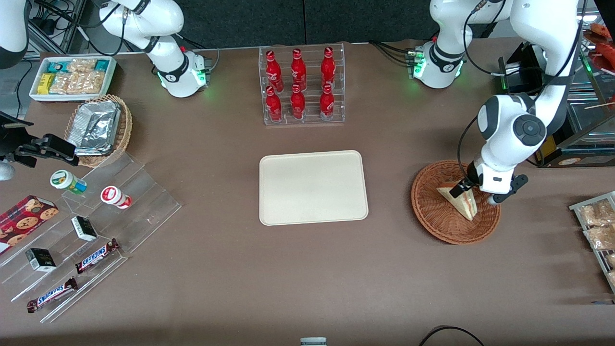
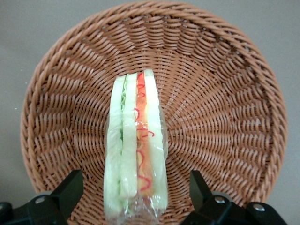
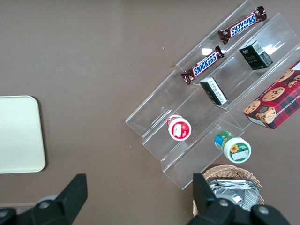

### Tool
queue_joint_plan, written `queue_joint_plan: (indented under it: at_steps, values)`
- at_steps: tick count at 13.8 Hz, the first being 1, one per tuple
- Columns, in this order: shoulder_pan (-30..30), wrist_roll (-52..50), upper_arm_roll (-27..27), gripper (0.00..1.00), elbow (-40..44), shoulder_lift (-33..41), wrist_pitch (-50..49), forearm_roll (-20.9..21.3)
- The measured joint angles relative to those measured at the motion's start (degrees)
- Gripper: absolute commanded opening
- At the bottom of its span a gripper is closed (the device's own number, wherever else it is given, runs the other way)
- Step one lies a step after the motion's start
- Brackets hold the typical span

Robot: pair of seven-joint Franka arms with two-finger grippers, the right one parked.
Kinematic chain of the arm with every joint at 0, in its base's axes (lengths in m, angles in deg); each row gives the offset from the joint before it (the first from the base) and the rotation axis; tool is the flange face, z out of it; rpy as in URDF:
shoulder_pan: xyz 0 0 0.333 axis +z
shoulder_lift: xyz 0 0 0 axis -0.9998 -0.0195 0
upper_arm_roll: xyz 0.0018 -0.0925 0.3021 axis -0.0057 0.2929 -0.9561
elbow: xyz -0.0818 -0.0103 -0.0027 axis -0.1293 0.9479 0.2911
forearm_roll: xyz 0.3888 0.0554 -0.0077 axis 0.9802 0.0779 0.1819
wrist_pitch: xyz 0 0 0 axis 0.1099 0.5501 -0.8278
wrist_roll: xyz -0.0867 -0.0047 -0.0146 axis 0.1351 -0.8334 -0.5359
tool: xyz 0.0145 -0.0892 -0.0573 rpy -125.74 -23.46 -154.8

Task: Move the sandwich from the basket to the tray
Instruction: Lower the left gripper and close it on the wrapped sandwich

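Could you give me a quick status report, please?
Tool open, straddling sandwich in basket. Not gripped yet. Tray bare.

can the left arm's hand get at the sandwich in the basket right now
Probably yes. The hand hangs open right over the sandwich in the basket, one finger on each side, and nothing covers it.

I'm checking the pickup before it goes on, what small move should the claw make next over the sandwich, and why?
Probably lower a little, then close. The claw hangs open above the basket, its fingers on either side of the sandwich, which stands on edge between them and is not yet gripped. The tray holds nothing.
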Motion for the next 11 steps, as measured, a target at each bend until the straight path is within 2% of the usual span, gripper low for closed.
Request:
queue_joint_plan:
  at_steps: [1,4,5,11]
  values:
    - [0.0,0.0,0.0,0.76,0.0,-0.8,0.4,0.0]
    - [0.1,-0.2,0.0,0.07,-0.4,-2.2,0.6,-0.1]
    - [0.1,-0.3,0.0,0.0,-0.6,-2.3,0.6,-0.1]
    - [0.0,-0.3,0.0,0.0,0.1,-2.2,-1.1,-0.1]
